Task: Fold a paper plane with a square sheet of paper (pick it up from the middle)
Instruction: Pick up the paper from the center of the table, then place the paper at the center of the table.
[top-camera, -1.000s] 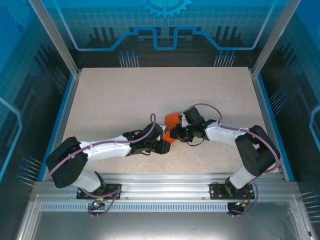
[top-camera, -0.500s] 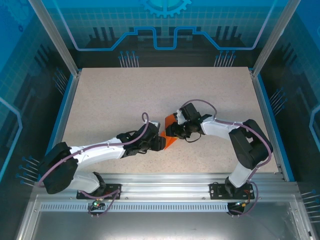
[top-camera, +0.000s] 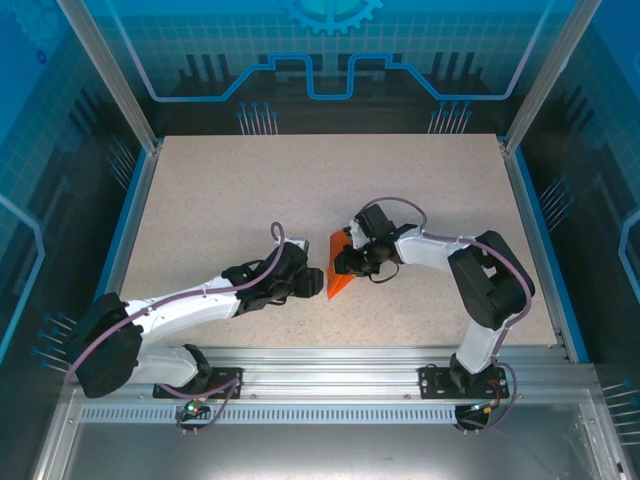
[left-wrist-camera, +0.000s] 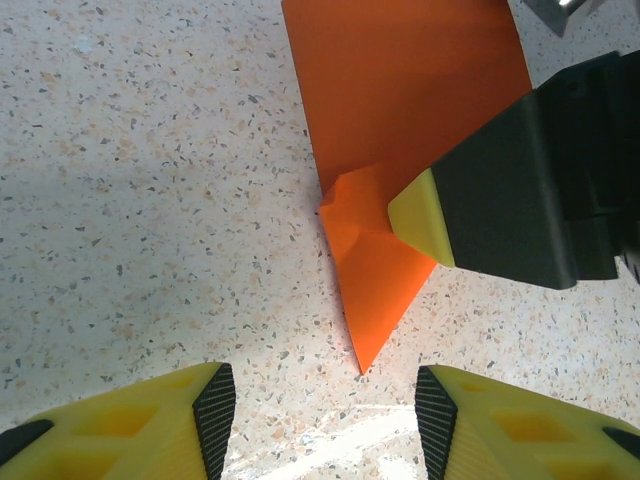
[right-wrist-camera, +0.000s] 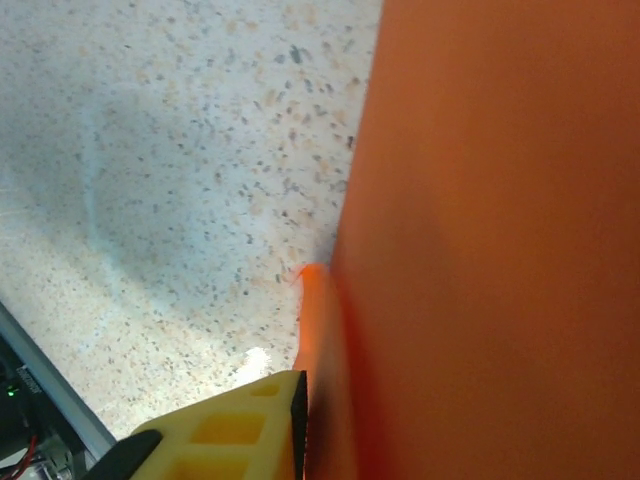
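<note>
Left gripper (left-wrist-camera: 325, 410), jaws apart, faces the creased square sheet of paper (left-wrist-camera: 400, 100) at centre frame.
Right gripper (left-wrist-camera: 480, 200) presses it; whether it is clamped, cannot tell. A pointed nose looks folded; wing folds apparently remain.

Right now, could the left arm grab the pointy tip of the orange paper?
Probably yes. The left gripper is open, and the tip of the paper lies on the bare table just ahead of its jaws. The right gripper touches the paper farther up, off the tip.
</note>
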